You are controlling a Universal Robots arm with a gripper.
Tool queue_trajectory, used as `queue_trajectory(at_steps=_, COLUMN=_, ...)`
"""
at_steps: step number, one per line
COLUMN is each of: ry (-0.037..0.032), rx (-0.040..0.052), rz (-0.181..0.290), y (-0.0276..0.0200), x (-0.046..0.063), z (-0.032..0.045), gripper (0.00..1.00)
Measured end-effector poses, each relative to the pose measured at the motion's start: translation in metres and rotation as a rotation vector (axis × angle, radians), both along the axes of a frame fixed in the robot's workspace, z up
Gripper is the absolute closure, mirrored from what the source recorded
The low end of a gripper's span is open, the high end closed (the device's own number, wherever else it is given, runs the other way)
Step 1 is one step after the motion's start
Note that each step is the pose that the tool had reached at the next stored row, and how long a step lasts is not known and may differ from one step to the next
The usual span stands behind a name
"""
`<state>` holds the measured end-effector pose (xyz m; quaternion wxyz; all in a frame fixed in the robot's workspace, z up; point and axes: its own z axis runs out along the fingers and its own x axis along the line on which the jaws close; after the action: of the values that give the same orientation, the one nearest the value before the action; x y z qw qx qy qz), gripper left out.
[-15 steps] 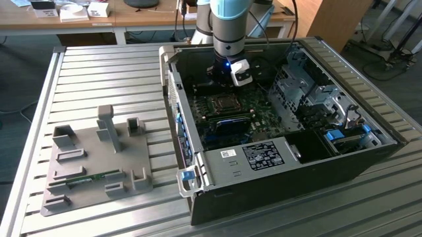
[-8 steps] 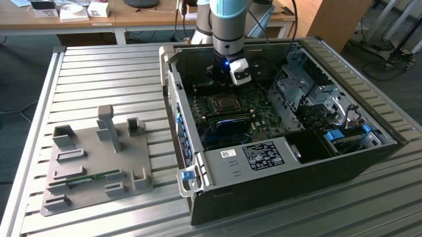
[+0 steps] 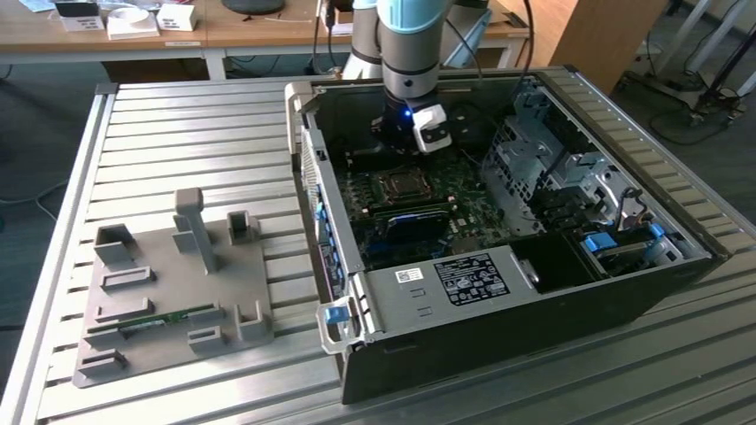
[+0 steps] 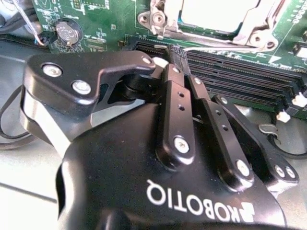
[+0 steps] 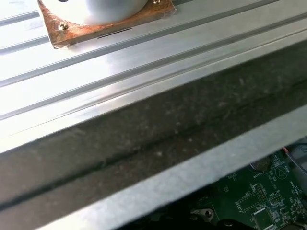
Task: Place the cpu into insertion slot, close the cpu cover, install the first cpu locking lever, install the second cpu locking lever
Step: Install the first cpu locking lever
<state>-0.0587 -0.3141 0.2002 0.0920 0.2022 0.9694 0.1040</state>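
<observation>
Over the open computer case [image 3: 661,292], my gripper [image 3: 397,149] hangs from the arm just behind the insertion slot [image 3: 402,186]. In the second wrist view the gripper [image 4: 175,51] is shut, its two black fingers [image 4: 175,105] pressed together with nothing visible between them. The tips are over the edge of the memory slots [image 4: 240,72], just short of the socket. The cpu [image 4: 216,13] shows its silvery top inside the socket. The cpu cover [image 4: 159,19] lies as a metal frame around it. A thin wire lever [image 4: 216,48] runs along the socket's near side.
A grey fixture plate [image 3: 165,283] with upright blocks lies on the slatted table [image 3: 189,142] at the exterior view's left. Inside the case are a drive cage [image 3: 555,168] and a labelled grey shroud [image 3: 473,276]. A coin battery [image 4: 67,31] sits on the green board [image 5: 261,201].
</observation>
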Motion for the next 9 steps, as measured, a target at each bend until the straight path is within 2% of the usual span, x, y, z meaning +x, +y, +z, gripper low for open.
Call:
queue_trajectory(at_steps=4, ry=-0.0001, rx=-0.0001, rz=-0.001, y=-0.0004, x=0.0005, z=-0.0006, gripper=0.89)
queue_trajectory(at_steps=9, ry=-0.0079, rx=0.0001, rz=-0.001, y=-0.0019, x=-0.0011, z=-0.0021, gripper=0.89)
